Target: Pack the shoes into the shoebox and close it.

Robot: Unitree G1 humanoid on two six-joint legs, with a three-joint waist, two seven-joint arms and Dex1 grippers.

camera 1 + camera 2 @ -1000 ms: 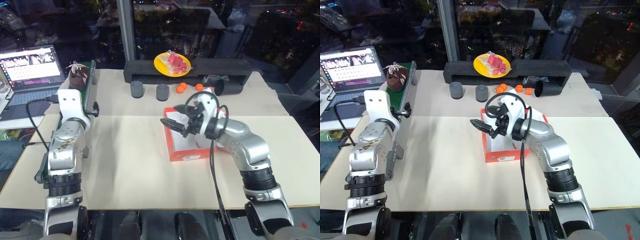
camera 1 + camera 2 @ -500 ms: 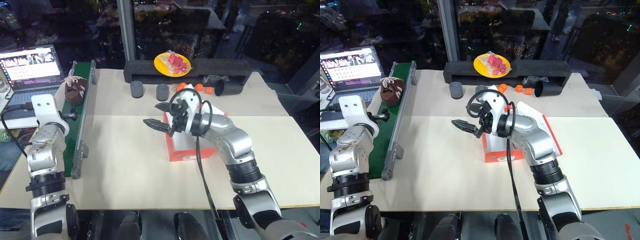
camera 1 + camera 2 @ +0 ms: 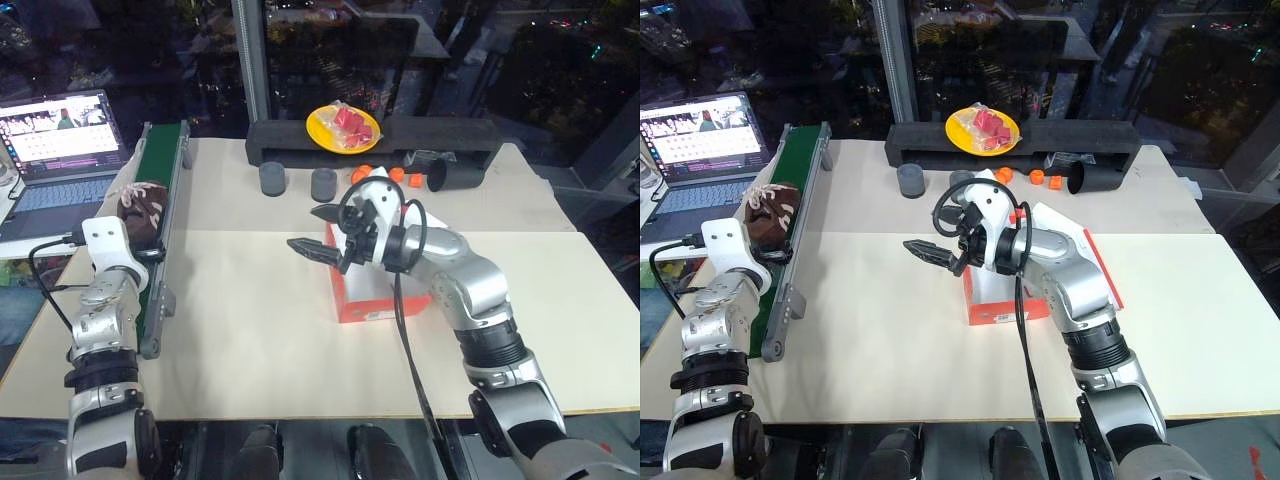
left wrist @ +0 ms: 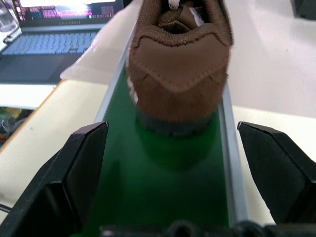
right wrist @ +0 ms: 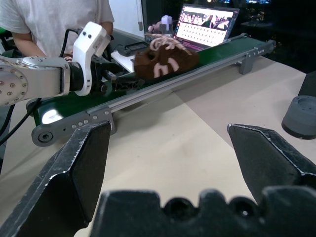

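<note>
One brown fuzzy shoe (image 3: 141,199) with cream laces lies on the green conveyor belt (image 3: 165,170) at the left. My left gripper (image 4: 170,173) is open, level with the belt just behind the shoe's heel (image 4: 177,74), one finger on each side, not touching it. The orange-red shoebox (image 3: 365,299) stands open mid-table, its lid (image 3: 1097,262) folded out to the right. My right gripper (image 3: 313,232) hovers open and empty above the table, just left of the box, pointing toward the belt. My right arm hides part of the box's inside.
A laptop (image 3: 62,135) sits at the far left behind the belt. Along the back are a black foam tray (image 3: 375,137), a yellow plate (image 3: 343,127) with red pieces, two grey cylinders (image 3: 273,178), and orange balls (image 3: 362,174). A person in a white shirt (image 5: 54,19) stands beyond the belt.
The shoe has ridden along the belt toward me. My left arm has dropped down and outward to the belt behind the shoe. The right gripper has stayed open, moving a little left toward the belt.
</note>
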